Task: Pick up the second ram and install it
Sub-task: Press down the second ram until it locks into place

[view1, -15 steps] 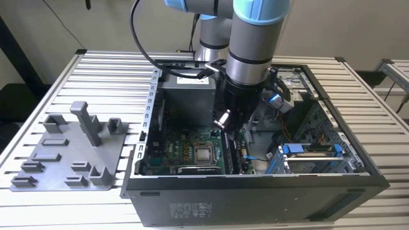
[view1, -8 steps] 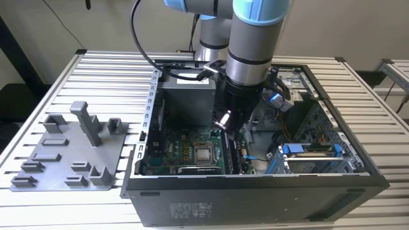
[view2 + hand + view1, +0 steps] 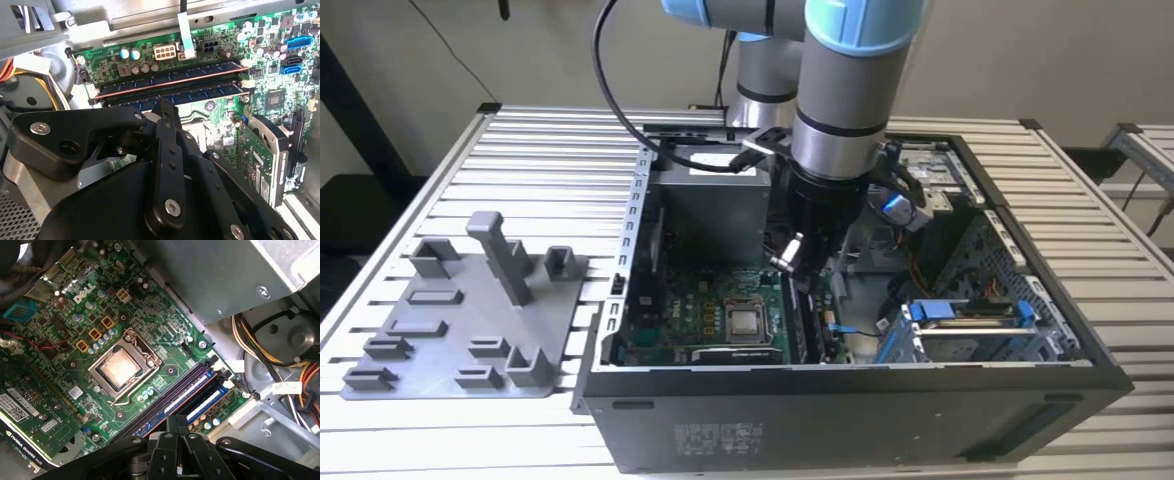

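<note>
The arm is reaching down into the open computer case (image 3: 854, 385) lying on the slatted table (image 3: 520, 150), bringing the gripper (image 3: 790, 258) right over the memory slots beside the processor socket (image 3: 121, 366). In the second wrist view the gripper (image 3: 162, 107) appears pressed together, its tip bearing on the second ram (image 3: 200, 94), probably to push it home. That stick is lying in its slot alongside another stick (image 3: 170, 77) already seated. The case is also holding the motherboard (image 3: 165, 325), a graphics card (image 3: 20, 410) and bundled power cables (image 3: 285, 365).
</note>
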